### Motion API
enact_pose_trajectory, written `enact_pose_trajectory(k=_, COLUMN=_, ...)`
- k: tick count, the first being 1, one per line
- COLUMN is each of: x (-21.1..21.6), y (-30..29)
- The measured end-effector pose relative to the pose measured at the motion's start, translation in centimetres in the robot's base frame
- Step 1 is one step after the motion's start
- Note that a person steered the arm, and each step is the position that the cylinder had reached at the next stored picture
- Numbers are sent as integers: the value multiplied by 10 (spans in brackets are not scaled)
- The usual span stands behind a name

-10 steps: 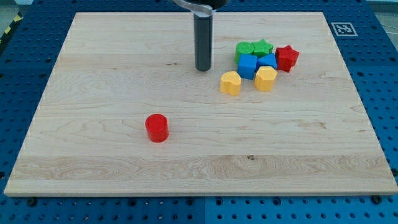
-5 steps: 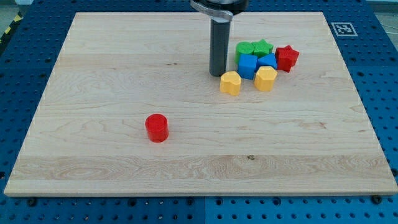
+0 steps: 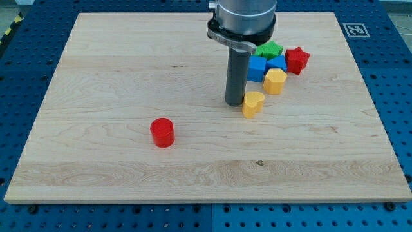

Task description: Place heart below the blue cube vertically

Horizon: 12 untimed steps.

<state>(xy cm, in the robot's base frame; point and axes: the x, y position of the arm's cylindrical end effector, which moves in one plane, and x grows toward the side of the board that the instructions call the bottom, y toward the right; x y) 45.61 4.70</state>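
Note:
The yellow heart (image 3: 253, 103) lies on the wooden board (image 3: 129, 64), right of centre. My tip (image 3: 234, 103) rests on the board, touching the heart's left side. The blue cube (image 3: 257, 67) sits above the heart, partly hidden by the rod. A second blue block (image 3: 278, 63) is to its right. The heart is below the blue cube, a little to its left and apart from it.
A yellow hexagonal block (image 3: 275, 81) sits just below the blue blocks. A green star (image 3: 270, 49) and a red star (image 3: 297, 59) lie at the cluster's top and right. A red cylinder (image 3: 162, 132) stands alone at lower left.
My tip moved down and slightly right. The yellow heart slid down and to the right, away from the cluster. The rod now hides the green block at the cluster's upper left.

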Motion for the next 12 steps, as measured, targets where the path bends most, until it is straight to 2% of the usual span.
enact_pose_trajectory(k=9, x=20, y=-10)
enact_pose_trajectory(k=11, x=40, y=-10)
enact_pose_trajectory(k=12, x=32, y=-10)
